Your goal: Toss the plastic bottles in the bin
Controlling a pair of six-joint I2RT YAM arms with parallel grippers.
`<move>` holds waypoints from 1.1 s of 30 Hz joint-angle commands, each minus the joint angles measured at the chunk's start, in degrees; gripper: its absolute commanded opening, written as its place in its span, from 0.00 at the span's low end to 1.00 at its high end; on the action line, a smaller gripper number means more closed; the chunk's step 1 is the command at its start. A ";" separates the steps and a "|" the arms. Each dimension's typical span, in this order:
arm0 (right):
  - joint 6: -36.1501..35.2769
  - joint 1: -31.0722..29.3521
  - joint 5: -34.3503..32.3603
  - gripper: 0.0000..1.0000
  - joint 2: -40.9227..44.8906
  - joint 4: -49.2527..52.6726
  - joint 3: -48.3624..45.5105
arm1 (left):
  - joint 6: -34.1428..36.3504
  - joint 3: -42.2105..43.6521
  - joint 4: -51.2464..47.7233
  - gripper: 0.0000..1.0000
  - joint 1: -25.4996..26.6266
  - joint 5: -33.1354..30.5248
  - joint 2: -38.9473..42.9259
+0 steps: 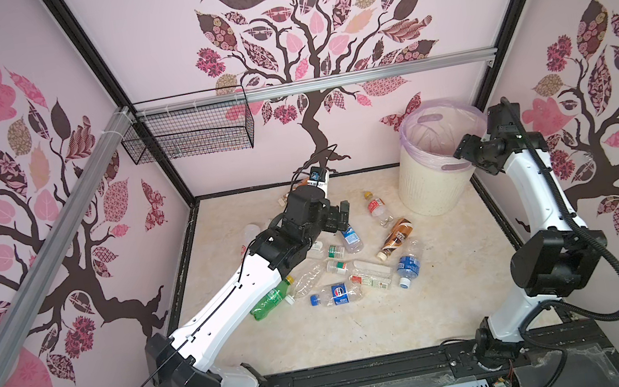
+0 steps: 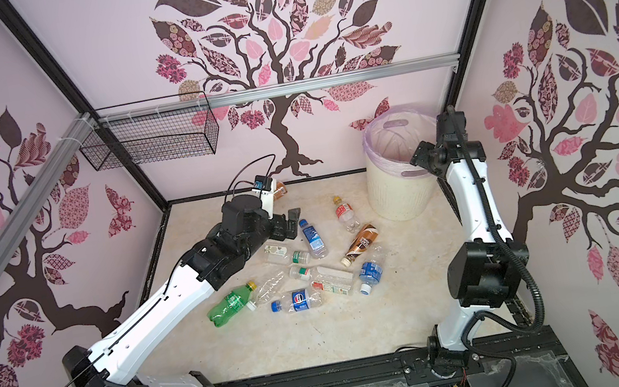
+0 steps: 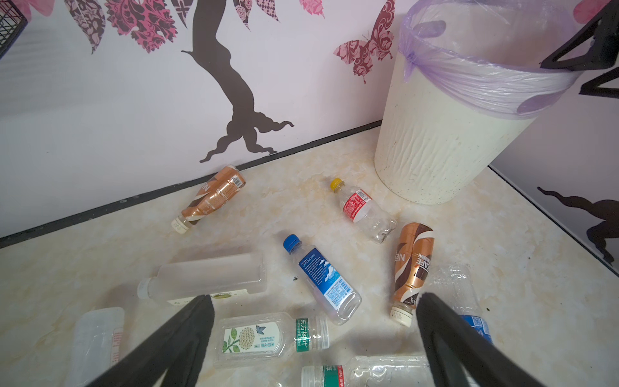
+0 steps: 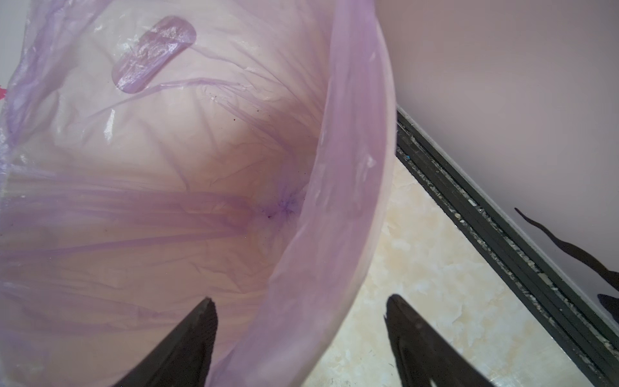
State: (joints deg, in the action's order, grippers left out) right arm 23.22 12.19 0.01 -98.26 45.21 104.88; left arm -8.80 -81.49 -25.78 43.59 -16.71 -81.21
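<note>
**Bimanual cell, top and wrist views.** The plastic bottles (image 1: pixel 338 293) all lie on their sides on the marbled tabletop (image 1: pixel 322 339). They cluster left of and in front of the bin (image 1: pixel 437 187), which stands upright in the far right corner.

- **Blue-label bottle** (image 3: pixel 326 281): long axis front-to-back, blue cap toward the back wall.
- **Red-label bottle** (image 1: pixel 376 209): yellow cap toward the back wall, base near the bin.
- **Brown bottle** (image 1: pixel 397 237): axis diagonal, base toward the bin, cap toward the front.
- **2nd brown bottle** (image 3: pixel 211 197): near the back wall, cap away from the bin.
- **Green bottle** (image 1: pixel 272 299): axis diagonal, yellow cap pointing right and back.

The left gripper (image 3: pixel 315 300) hovers above the cluster, jaws wide apart, holding nothing. The right gripper (image 4: pixel 300 300) hangs over the bin's rim, jaws parted and empty, 1 finger over the liner (image 4: pixel 167 167) and 1 outside.
</note>
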 commanded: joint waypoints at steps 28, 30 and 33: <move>-10.72 -2.04 1.74 0.50 -7.41 9.92 8.61 | 0.54 0.60 0.73 0.98 0.46 1.95 5.09; -11.35 -2.66 1.75 0.48 -8.44 10.44 9.99 | 0.57 0.68 0.70 0.98 0.46 1.83 5.01; -12.35 -3.75 2.48 0.46 -9.89 11.27 12.03 | 0.45 0.46 0.56 0.98 0.51 1.94 4.68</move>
State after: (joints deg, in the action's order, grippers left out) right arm 13.50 10.55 0.80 -105.03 50.59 115.13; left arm -8.78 -81.43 -25.47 43.83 -14.90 -77.60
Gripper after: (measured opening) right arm 0.463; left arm 0.983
